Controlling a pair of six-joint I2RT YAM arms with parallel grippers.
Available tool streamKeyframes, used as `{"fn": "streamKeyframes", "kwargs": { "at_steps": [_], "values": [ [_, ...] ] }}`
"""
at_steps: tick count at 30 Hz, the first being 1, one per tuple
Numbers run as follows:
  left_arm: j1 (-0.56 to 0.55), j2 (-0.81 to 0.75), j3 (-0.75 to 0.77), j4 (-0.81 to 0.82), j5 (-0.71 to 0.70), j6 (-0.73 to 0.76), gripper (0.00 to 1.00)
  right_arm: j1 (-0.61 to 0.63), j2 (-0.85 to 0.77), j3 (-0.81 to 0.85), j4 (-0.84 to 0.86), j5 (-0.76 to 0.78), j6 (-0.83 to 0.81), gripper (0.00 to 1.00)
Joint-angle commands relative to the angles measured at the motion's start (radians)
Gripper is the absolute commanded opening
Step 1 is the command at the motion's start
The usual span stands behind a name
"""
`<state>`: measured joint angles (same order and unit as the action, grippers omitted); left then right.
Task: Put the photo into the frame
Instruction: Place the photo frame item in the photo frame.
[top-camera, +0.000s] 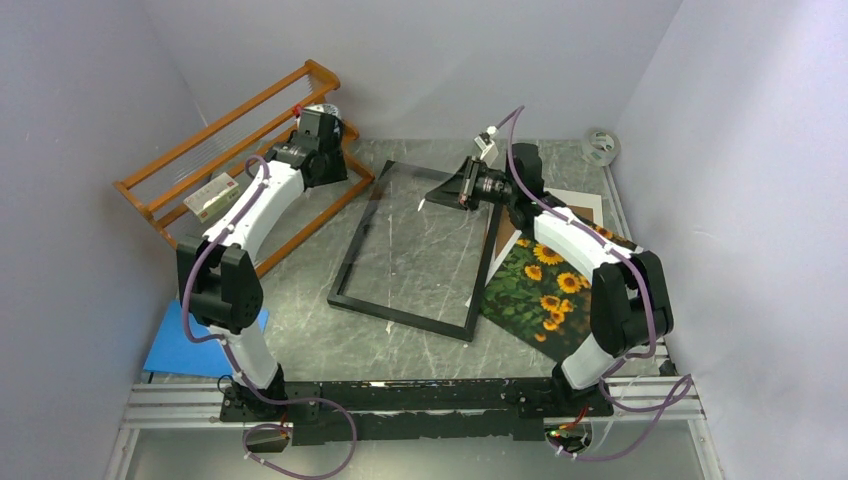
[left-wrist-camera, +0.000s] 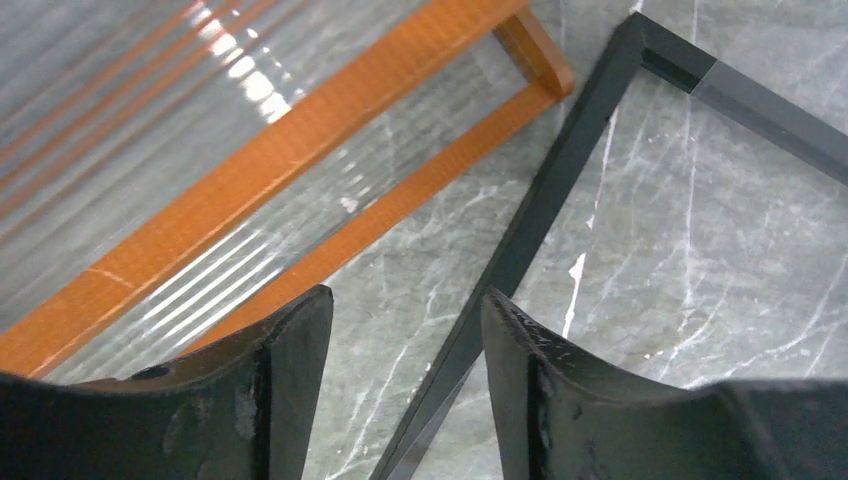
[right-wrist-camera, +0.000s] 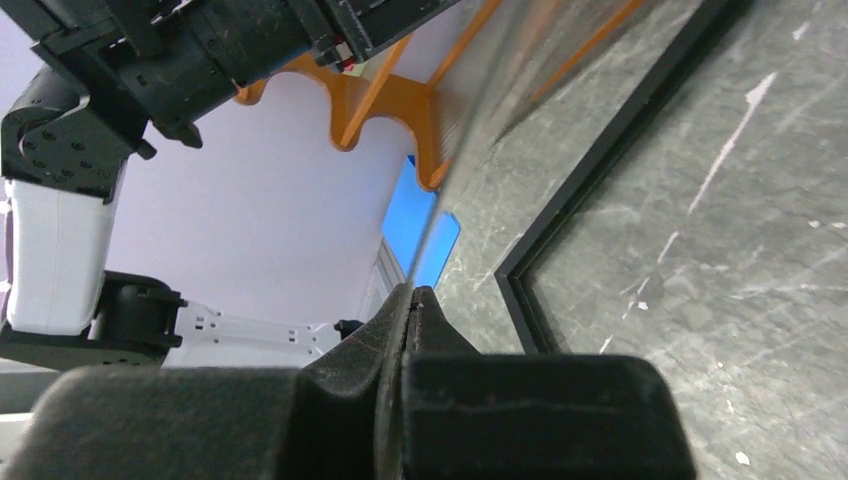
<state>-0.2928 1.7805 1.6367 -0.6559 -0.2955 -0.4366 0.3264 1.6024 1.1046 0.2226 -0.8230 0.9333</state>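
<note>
The black frame (top-camera: 350, 268) lies flat on the marble table, mid-view. The sunflower photo (top-camera: 545, 290) lies face up to its right, partly under my right arm. My right gripper (top-camera: 432, 195) (right-wrist-camera: 412, 292) hovers over the frame's far right part, shut on the edge of a thin clear pane (right-wrist-camera: 450, 170) that rises edge-on from its tips. My left gripper (top-camera: 338, 160) (left-wrist-camera: 405, 305) is open and empty, above the table between the orange rack and the frame's left rail (left-wrist-camera: 540, 210).
An orange wooden rack (top-camera: 250, 150) (left-wrist-camera: 250, 170) stands at the far left with a small box (top-camera: 210, 195) on it. A blue sheet (top-camera: 190, 340) lies near left. A brown board (top-camera: 503, 238) and white sheet (top-camera: 580, 205) lie beside the photo. A tape roll (top-camera: 600, 147) sits far right.
</note>
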Motion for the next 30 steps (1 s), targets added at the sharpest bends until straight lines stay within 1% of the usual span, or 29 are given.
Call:
{"fn": "streamKeyframes", "kwargs": {
  "at_steps": [1, 5, 9, 11, 13, 15, 17, 24, 30],
  "values": [
    [0.022, -0.052, 0.004, -0.02, -0.049, -0.028, 0.65, 0.021, 0.013, 0.06, 0.012, -0.023, -0.016, 0.0],
    [0.037, -0.053, -0.017, -0.015, 0.034, -0.038, 0.72, 0.023, 0.051, 0.002, 0.012, -0.003, -0.051, 0.0],
    [0.038, -0.042, -0.063, 0.023, 0.157, -0.033, 0.79, 0.012, 0.099, -0.117, 0.11, 0.009, -0.015, 0.0],
    [0.038, -0.031, -0.088, 0.046, 0.22, -0.025, 0.81, 0.008, 0.128, -0.154, 0.118, 0.022, -0.02, 0.0],
    [0.038, -0.012, -0.104, 0.069, 0.272, -0.013, 0.83, 0.0, 0.153, -0.193, 0.164, 0.029, 0.0, 0.0],
    [0.038, 0.014, -0.111, 0.075, 0.304, 0.001, 0.85, -0.014, 0.178, -0.22, 0.199, 0.027, 0.017, 0.0],
    [0.038, 0.046, -0.111, 0.072, 0.334, 0.012, 0.87, -0.028, 0.193, -0.237, 0.199, 0.031, 0.013, 0.0],
    [0.038, 0.155, -0.095, 0.082, 0.378, 0.044, 0.88, -0.06, 0.206, -0.281, 0.187, 0.046, -0.012, 0.0],
    [0.038, 0.236, -0.072, 0.1, 0.422, 0.067, 0.87, -0.063, 0.203, -0.313, 0.18, 0.05, -0.028, 0.0]
  ]
}}
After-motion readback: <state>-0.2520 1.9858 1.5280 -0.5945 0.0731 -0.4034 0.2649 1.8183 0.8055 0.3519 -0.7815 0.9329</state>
